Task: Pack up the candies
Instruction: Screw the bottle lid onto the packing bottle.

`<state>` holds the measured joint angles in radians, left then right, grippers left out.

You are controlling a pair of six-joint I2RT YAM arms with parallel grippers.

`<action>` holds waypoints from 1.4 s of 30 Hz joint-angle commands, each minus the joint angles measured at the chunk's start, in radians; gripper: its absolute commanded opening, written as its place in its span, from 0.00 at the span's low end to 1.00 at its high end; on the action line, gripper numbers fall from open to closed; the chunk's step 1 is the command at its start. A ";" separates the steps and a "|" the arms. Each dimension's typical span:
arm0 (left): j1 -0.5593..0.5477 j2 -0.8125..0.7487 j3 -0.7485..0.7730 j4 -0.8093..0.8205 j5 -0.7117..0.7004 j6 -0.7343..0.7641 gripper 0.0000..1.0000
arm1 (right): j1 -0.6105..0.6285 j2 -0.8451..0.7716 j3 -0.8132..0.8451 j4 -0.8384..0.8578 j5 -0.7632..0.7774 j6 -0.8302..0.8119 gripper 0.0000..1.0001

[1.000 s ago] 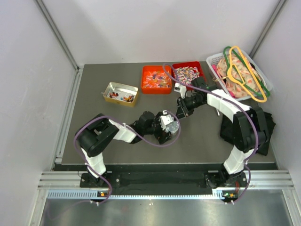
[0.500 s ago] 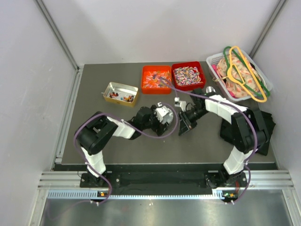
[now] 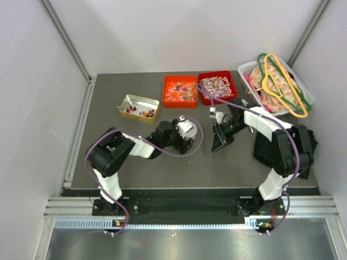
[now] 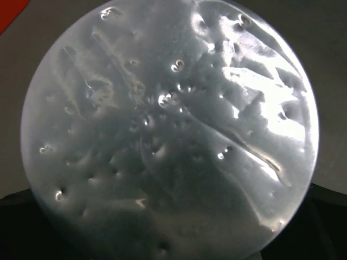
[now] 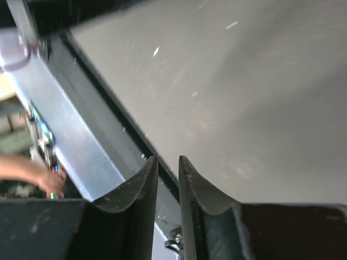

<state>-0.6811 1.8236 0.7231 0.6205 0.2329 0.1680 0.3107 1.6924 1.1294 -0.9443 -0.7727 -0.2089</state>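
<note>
Red tray (image 3: 217, 73) holds the candies (image 3: 216, 85), beyond the right end effector (image 3: 217, 144) and well apart from it. Orange tray (image 3: 180, 77) touches it on the left side, beyond the left end effector (image 3: 184, 132). Left end effector is spread wide, grasping a clear plastic jar (image 3: 187, 127) over the grey worktop (image 3: 108, 124).

Left wrist: the clear plastic jar (image 4: 168, 135) fills the view, dimpled, with glare on its right. Own fingers are partly hidden.

Right wrist: right end effector (image 5: 168, 161) is parted by a thin gap, gripping nothing, hanging over the worktop (image 5: 249, 86) near its front edge. No candies here.
</note>
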 commanded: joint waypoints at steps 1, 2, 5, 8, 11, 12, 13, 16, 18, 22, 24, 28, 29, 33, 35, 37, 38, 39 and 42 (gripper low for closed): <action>-0.006 -0.003 -0.004 0.013 0.213 0.044 0.99 | -0.071 -0.027 0.119 0.044 0.004 0.031 0.23; -0.005 -0.003 -0.002 0.010 0.238 0.053 0.99 | -0.071 -0.025 0.131 0.050 0.007 0.031 0.23; -0.005 -0.004 0.002 -0.013 0.324 0.068 0.99 | -0.071 -0.001 0.208 0.053 0.007 0.034 0.24; -0.006 -0.003 0.010 -0.034 0.394 0.090 0.99 | -0.071 0.047 0.296 0.041 -0.026 0.039 0.24; -0.008 0.002 0.025 -0.076 0.450 0.117 0.99 | -0.071 0.110 0.366 0.032 -0.092 0.052 0.24; -0.008 0.002 0.029 -0.088 0.459 0.120 0.99 | -0.068 0.119 0.377 0.035 -0.120 0.063 0.24; -0.008 0.003 0.033 -0.106 0.468 0.126 0.99 | -0.065 0.131 0.388 0.051 -0.122 0.066 0.24; -0.008 0.005 0.042 -0.123 0.496 0.142 0.99 | -0.036 0.161 0.391 0.067 -0.103 0.054 0.24; -0.011 0.006 0.044 -0.131 0.502 0.142 0.99 | -0.021 0.187 0.395 0.068 -0.108 0.052 0.24; -0.011 0.008 0.050 -0.139 0.511 0.145 0.99 | -0.010 0.211 0.405 0.078 -0.120 0.059 0.24; -0.014 0.009 0.050 -0.139 0.510 0.143 0.99 | -0.009 0.213 0.414 0.079 -0.140 0.068 0.24; -0.012 0.013 0.055 -0.139 0.499 0.134 0.99 | 0.017 0.208 0.409 0.082 -0.137 0.069 0.24; -0.014 0.013 0.056 -0.139 0.500 0.134 0.99 | 0.022 0.210 0.406 0.087 -0.137 0.071 0.24; -0.015 0.011 0.055 -0.136 0.485 0.126 0.99 | 0.044 0.214 0.379 0.101 -0.111 0.066 0.24; -0.014 0.009 0.053 -0.130 0.476 0.116 0.99 | 0.045 0.219 0.371 0.105 -0.108 0.066 0.24; -0.014 0.009 0.053 -0.125 0.471 0.108 0.99 | 0.047 0.220 0.357 0.114 -0.100 0.065 0.24; -0.014 0.011 0.053 -0.125 0.470 0.107 0.99 | 0.047 0.217 0.354 0.117 -0.096 0.063 0.24; -0.014 0.011 0.055 -0.123 0.465 0.104 0.99 | 0.047 0.216 0.351 0.118 -0.096 0.060 0.24; -0.014 0.017 0.061 -0.123 0.448 0.090 0.99 | 0.050 0.210 0.342 0.107 -0.086 0.054 0.24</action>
<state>-0.6895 1.8271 0.7536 0.4854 0.6933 0.2810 0.3466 1.9133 1.4902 -0.8600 -0.8600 -0.1375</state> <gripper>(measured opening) 0.991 0.238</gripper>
